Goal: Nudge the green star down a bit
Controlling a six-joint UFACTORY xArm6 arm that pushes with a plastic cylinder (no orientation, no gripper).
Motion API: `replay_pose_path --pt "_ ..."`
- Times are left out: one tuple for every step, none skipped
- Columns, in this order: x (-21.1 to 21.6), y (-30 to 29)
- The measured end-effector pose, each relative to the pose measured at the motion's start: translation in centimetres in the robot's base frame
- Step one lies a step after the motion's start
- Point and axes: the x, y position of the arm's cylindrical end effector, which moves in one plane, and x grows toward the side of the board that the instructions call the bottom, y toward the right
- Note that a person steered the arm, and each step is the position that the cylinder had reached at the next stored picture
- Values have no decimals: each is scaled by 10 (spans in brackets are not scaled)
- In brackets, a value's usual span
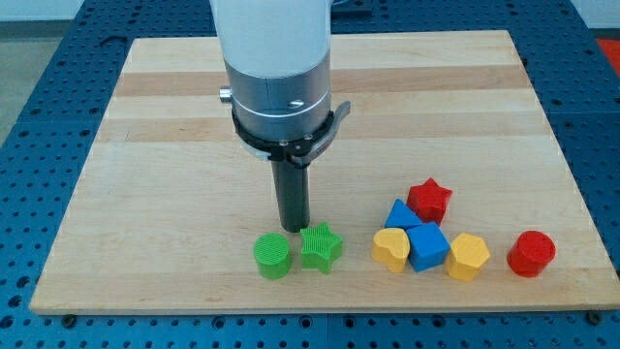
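Observation:
The green star (321, 247) lies near the board's bottom edge, a little left of centre. A green cylinder (272, 256) sits just to its left, almost touching it. My tip (294, 230) is down on the board just above the two, at the star's upper left corner and close to or touching it. The rod hangs from the grey and white arm body (275, 68) at the view's top.
To the right of the star stands a cluster: a yellow heart (391, 249), a blue cube (427, 246), a blue triangular block (399, 215), a red star (429, 200) and a yellow hexagon (468, 256). A red cylinder (531, 253) lies further right. The wooden board (145, 145) rests on a blue perforated table.

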Motion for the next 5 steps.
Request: replay_pose_path --pt "-18 10" --pt "-19 11" --pt "-16 23" --pt "-16 23" --pt "7 23"
